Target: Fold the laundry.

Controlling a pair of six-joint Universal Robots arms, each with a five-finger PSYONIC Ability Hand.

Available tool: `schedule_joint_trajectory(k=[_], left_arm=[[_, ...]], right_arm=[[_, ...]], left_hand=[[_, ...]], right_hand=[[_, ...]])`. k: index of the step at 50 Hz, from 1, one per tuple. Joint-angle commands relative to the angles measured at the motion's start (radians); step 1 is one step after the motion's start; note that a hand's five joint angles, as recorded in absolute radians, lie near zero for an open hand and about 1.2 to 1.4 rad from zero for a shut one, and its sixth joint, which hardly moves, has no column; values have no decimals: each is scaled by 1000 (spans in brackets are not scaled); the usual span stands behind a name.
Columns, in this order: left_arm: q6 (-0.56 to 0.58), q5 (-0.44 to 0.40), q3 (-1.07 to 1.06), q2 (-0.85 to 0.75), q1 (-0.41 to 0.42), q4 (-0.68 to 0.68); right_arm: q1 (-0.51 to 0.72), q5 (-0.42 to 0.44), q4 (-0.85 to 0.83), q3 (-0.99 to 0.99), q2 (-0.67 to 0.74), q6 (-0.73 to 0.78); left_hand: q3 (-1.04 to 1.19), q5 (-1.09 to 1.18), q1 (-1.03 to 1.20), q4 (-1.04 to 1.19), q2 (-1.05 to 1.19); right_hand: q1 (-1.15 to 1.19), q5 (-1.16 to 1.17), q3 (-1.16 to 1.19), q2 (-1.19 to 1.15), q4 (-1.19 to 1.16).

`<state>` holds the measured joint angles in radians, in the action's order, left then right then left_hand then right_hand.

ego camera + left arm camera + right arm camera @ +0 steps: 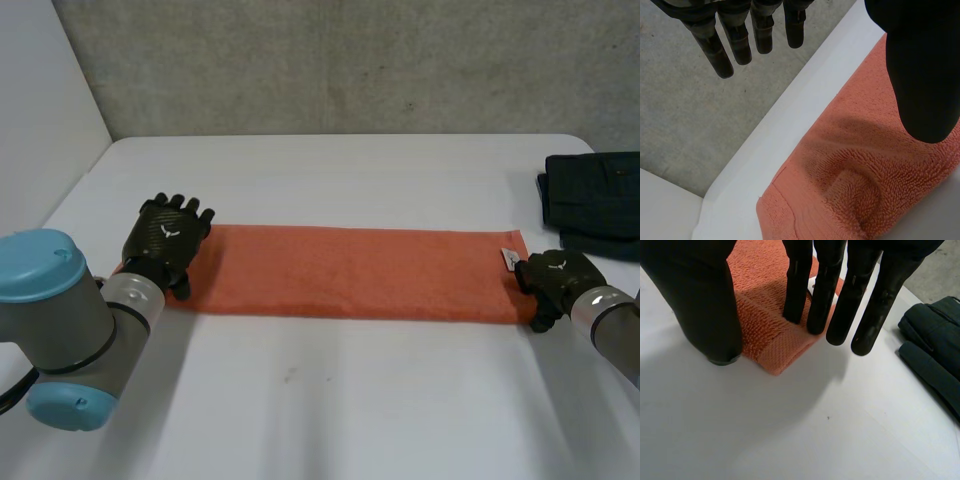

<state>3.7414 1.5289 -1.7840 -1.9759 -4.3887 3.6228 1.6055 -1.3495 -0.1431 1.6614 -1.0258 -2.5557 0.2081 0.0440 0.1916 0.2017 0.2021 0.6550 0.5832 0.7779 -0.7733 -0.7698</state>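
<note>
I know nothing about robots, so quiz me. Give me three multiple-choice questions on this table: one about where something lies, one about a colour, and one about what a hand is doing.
1. Where does the dark folded garment lie?
A. Past the towel's right end, by the table's edge
B. On the towel's middle
C. At the towel's left end

2. What colour is the towel?
A. Blue
B. Orange
C. White

3. How are the fingers of the right hand?
A. Curled into a fist
B. Straight, with some tips on the towel's corner
C. Wrapped round the dark garment

Answers: 1 A, as the head view shows it apart from the towel at the right. 2 B, orange in every view. 3 B, as the right wrist view shows straight fingers touching the corner.
</note>
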Motion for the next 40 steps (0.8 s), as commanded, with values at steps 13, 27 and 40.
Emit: schedule_joint_trajectory(k=[13,27,40], left_arm=[[-2,5,0,6,-2,0],[-3,11,-2,23,-2,-3],[-5,13,-8,61,-18,-4]], right_arm=[[-84,-10,-16,8,-37,-11],[-401,-8,-9,-37,-129,116],[42,-28,-12,-205,-201,46]], left_hand=[[-12,-23,4,-6,-6],[-12,-23,4,-6,-6],[-12,-23,4,-6,-6]], right_hand=[[741,639,618,-623,-626],[741,639,618,-623,-626],[741,639,618,-623,-626]])
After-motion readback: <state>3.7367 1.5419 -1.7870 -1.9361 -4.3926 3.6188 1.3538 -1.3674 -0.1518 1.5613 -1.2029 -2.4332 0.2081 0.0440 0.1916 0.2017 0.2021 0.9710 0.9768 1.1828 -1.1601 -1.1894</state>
